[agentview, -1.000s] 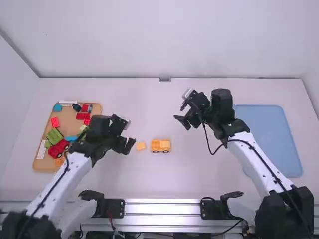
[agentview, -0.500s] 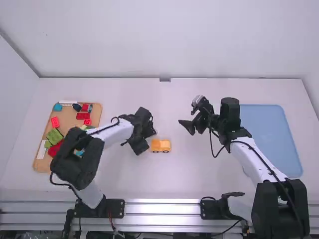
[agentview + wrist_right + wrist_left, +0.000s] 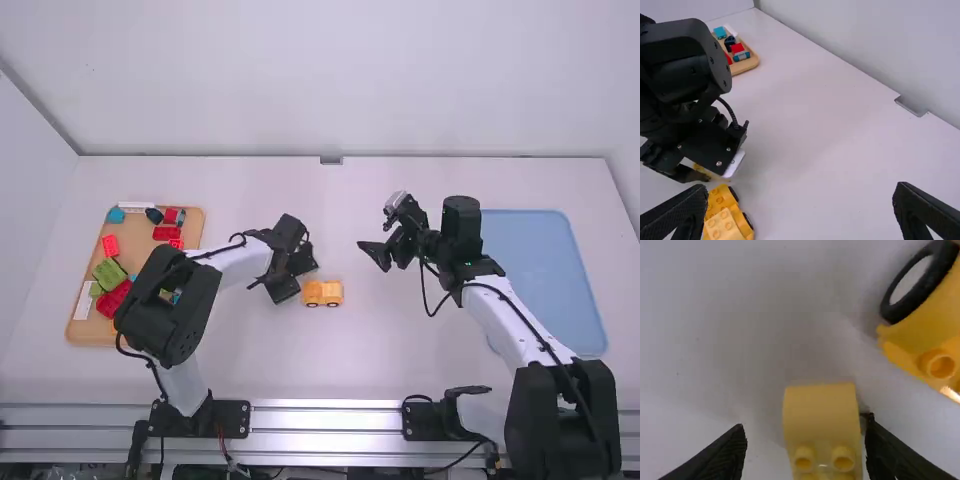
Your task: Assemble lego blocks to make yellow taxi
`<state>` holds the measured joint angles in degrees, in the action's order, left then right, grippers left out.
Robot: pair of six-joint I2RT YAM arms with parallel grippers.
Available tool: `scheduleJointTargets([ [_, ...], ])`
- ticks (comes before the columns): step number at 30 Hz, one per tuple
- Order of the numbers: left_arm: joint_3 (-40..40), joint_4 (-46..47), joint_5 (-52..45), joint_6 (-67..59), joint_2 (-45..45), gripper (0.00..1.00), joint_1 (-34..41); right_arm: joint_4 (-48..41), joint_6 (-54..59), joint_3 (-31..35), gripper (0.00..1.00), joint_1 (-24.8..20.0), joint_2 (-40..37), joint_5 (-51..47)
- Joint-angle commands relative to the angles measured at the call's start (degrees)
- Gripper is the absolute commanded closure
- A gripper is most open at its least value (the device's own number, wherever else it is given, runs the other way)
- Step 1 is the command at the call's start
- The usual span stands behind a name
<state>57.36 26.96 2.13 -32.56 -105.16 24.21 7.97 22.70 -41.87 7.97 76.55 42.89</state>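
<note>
In the high view my left gripper [image 3: 288, 283] is low over the table beside the yellow wheeled body [image 3: 322, 292]. The left wrist view has a light yellow block [image 3: 821, 412] with studs between the fingers of my left gripper [image 3: 805, 445]; a gap shows on one side, so they stand open around it. The wheeled body [image 3: 925, 335] lies close by, apart from the block. My right gripper [image 3: 374, 255] hangs beyond and to the right of the body; in the right wrist view that gripper [image 3: 802, 197] is open, nothing between its fingers, with the wheeled body [image 3: 725, 220] near one finger.
A wooden tray [image 3: 88, 328] at the left holds red, green and blue blocks, partly behind the left arm. A blue tray [image 3: 540, 270] lies at the right, beside the right arm. The back wall [image 3: 450, 100] borders the table's far edge.
My left gripper has swung right, from left of the small block to over it, close beside the wheeled body. The right gripper has shifted slightly right. The body has stayed put.
</note>
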Motion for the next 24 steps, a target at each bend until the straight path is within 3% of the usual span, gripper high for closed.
scheduleJointTargets([
  [1,-1.2,-0.4,-2.6,-0.8,0.0,0.43,0.2,0.2,-0.2,0.3,0.02,-0.1,0.3,0.5],
  [13,-0.7,0.7,2.0,20.3,0.0,0.71,0.2,0.3,0.3,0.3,0.02,0.0,0.3,0.6],
  [16,-0.7,2.4,1.7,30.9,0.0,0.65,-0.2,0.6,0.3,0.3,0.02,0.0,0.3,0.6],
  [18,-0.8,4.0,1.8,45.1,0.0,0.91,-0.2,1.1,0.3,0.3,0.02,0.0,0.3,0.6],
  [20,-0.7,4.4,1.8,50.8,0.0,0.98,-0.2,1.2,0.3,0.3,0.01,0.0,0.3,0.6],
  [24,-0.8,3.6,1.8,78.3,0.0,0.98,0.2,2.0,0.3,0.3,0.02,0.0,0.3,0.6],
])
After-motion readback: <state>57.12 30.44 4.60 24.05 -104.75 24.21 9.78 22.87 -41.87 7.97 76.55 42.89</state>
